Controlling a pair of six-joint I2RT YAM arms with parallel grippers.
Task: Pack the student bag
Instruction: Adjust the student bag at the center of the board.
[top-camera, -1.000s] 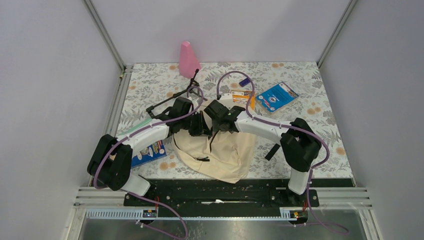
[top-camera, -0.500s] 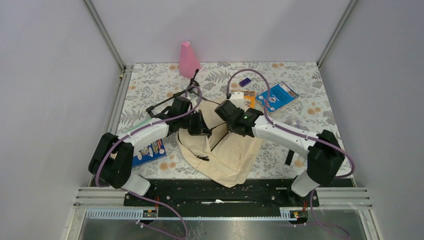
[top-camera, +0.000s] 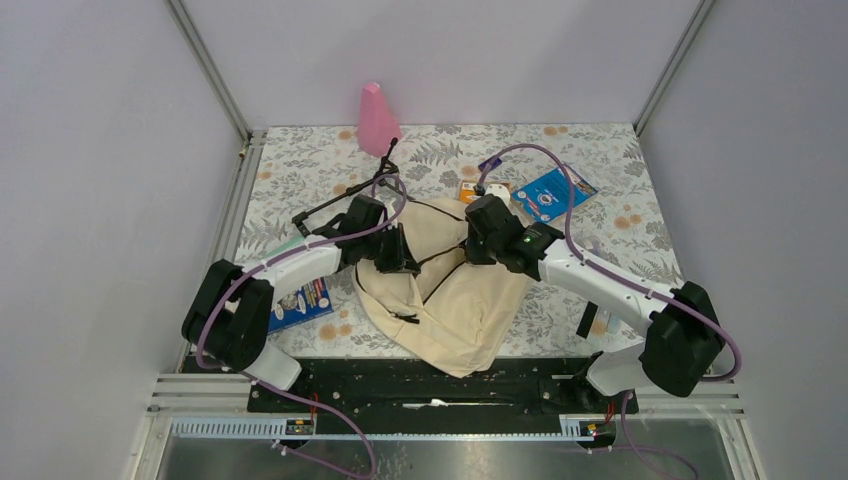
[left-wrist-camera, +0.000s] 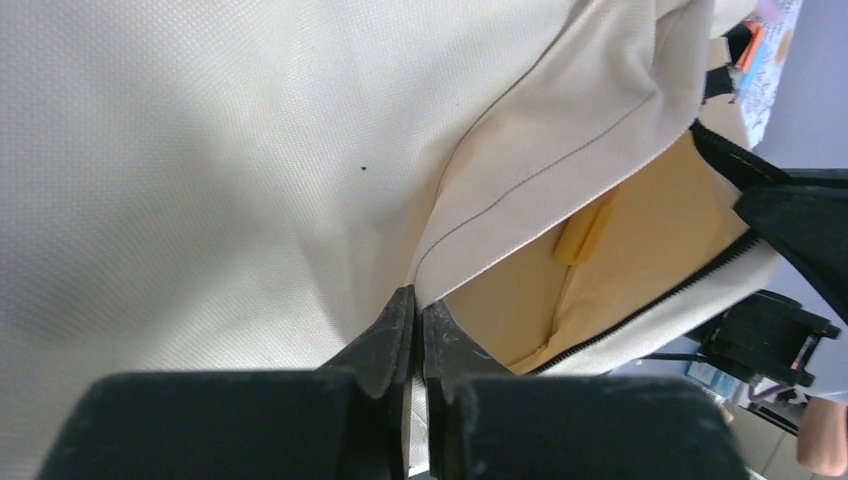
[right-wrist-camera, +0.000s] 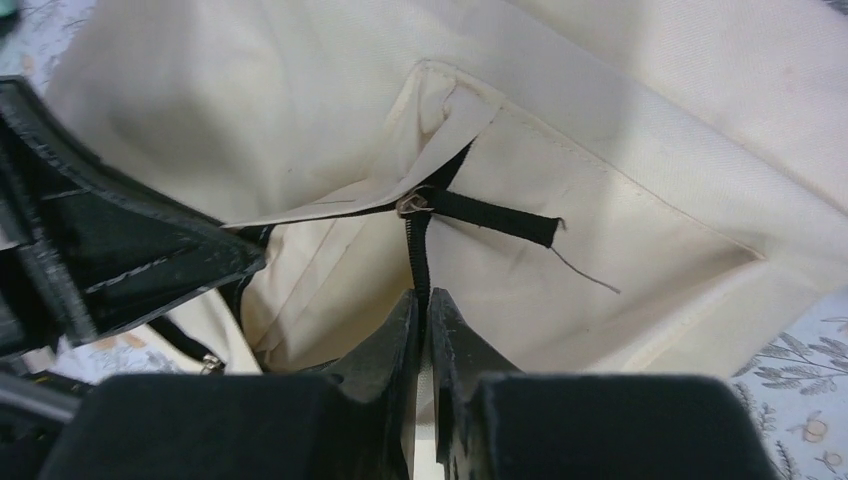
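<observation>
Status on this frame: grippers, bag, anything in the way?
Left gripper shut on fabric edge of student bag. Right gripper shut on its zipper edge. Mouth held open. Nothing seen blocking it.

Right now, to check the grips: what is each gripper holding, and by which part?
The left gripper pinches the student bag by a fabric seam edge at its opening; the right gripper, by its black zipper edge.

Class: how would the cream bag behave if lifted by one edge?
Probably floppy: the bag lies creased and slumped, folding where the left gripper pinches its edge. Likely light: it looks flat. Its mouth would probably sag shut unless held.
</observation>
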